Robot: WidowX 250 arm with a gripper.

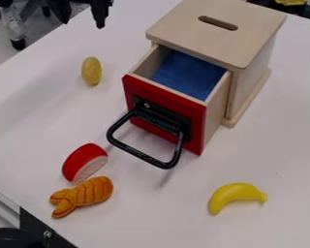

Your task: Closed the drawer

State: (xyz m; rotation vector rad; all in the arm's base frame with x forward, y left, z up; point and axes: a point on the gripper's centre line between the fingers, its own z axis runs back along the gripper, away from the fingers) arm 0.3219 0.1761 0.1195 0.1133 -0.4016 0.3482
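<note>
At top left, gripper (83, 23) hangs with its fingers spread, empty. Drawer (165, 114) juts out of wooden box (206, 41), front left of it. Best: close fingers, push the red front squarely, don't snag the handle (143, 156). Egg-shaped toy (91, 71) could obstruct a low approach; banana (235, 195) looks harmless.

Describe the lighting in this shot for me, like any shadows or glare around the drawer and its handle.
Camera view: soft light overall, with the white table bright; a faint grey shadow on it below the black handle; no strong glare on the drawer's red front; the black gripper reads as a dark shape, cropped by the top edge.
</note>
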